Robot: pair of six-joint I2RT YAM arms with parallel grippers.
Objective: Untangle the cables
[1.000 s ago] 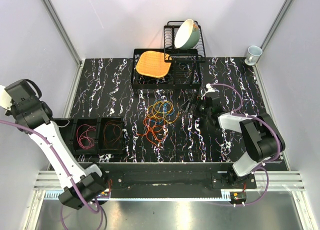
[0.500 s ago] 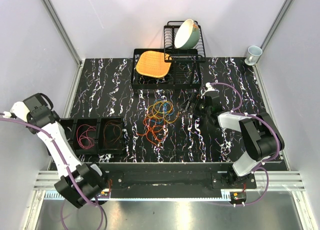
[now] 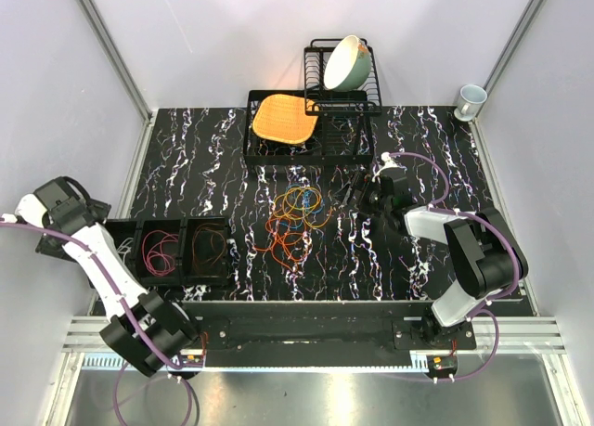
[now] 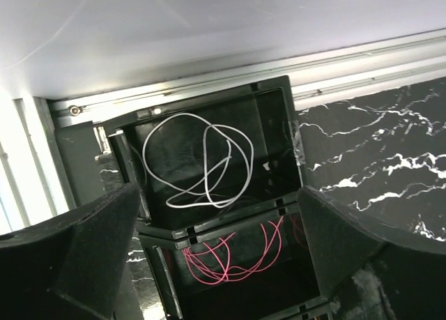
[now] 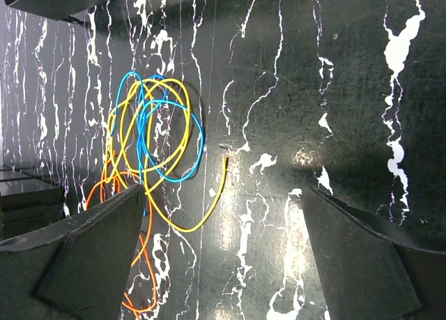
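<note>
- Moved: the left arm [image 3: 97, 264] has swung its wrist down from high at the left wall to sit low over the left end of the organizer tray [image 3: 181, 280]. The right arm [image 3: 473, 250] and the cable tangle have not shifted.
- One black marble-pattern table [image 3: 418, 138] carries everything.
- Two arms. The left reaches to the tray, the right reaches in toward the table centre.
- One wire dish rack [image 3: 364, 99] stands at the back, with one flat black rack [image 3: 320, 152] in front of it.
- One organizer tray sits at the near left with three compartments in a row.
- The cables [image 3: 295, 220] are one loose tangle at table centre, well apart from the tray, in orange, yellow and blue loops. Strand count cannot be told. In the right wrist view a yellow end trails out toward the gripper side [image 5: 209, 208].
- One pale bowl [image 3: 347, 62] stands tilted in the dish rack.
- One orange woven mat [image 3: 283, 118] lies on the flat rack.
- One mug [image 3: 471, 99] sits at the back right corner.
- Left gripper [image 4: 217, 254]: fingers wide apart, nothing between them, hanging above the tray.
- Right gripper [image 5: 223, 257]: fingers wide apart, empty, just beside the tangle's right edge and not touching it.
- Sorted cables, one per compartment: a white cable [image 4: 202, 163] coiled in the left one, a pink cable [image 4: 230, 261] in the middle, and reddish-orange loops [image 3: 209, 250] in the right.
</note>
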